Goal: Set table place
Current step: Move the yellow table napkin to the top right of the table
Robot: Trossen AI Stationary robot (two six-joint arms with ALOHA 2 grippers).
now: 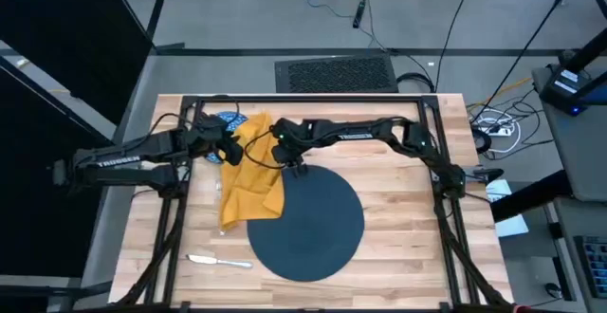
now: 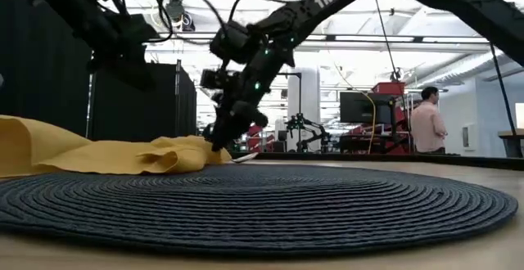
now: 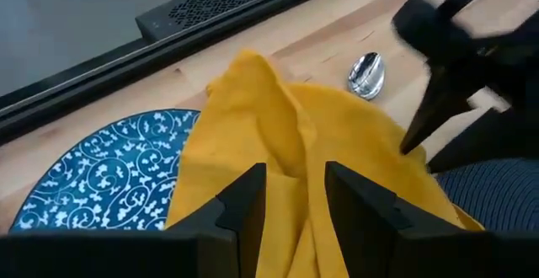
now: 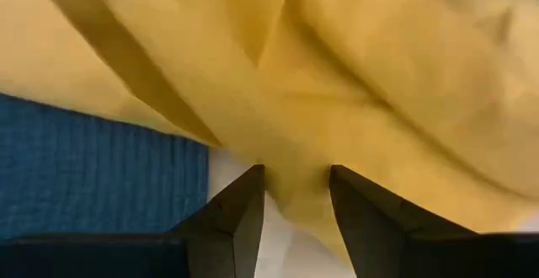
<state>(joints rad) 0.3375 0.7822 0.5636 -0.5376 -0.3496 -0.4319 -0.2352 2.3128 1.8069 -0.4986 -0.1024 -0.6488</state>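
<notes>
We see both arms gathered over the rumpled yellow napkin [image 1: 248, 175], which lies on the tabletop [image 1: 408, 218] with one edge lapping onto the dark round woven mat [image 1: 308, 223]. The right pincer [image 1: 295, 167] is down at the napkin's edge by the mat's far rim; in its wrist view its fingers [image 4: 240, 219] stand spread with cloth between and ahead of them, not yet pinching it. The left pincer [image 1: 230, 150] hovers above the far end of the napkin, also spread, its fingers [image 3: 244, 206] straddling a raised fold without pressing on it. Under that end of the cloth sits the blue-and-white patterned dish [image 3: 101, 177], partly covered, and a spoon [image 3: 367, 74] lies just beside the napkin on the bare wood. The knife [image 1: 220, 260] rests well apart, near the front left of the mat. We judge the main risk to be the cloth itself: if the right pincer pinches only a loose top fold, the napkin may slip out or drag unevenly. A pull across the tabletop could also sweep the spoon along or nudge the dish, since the napkin drapes over it. With both pincers so near, they could bump one another if they move together.
</notes>
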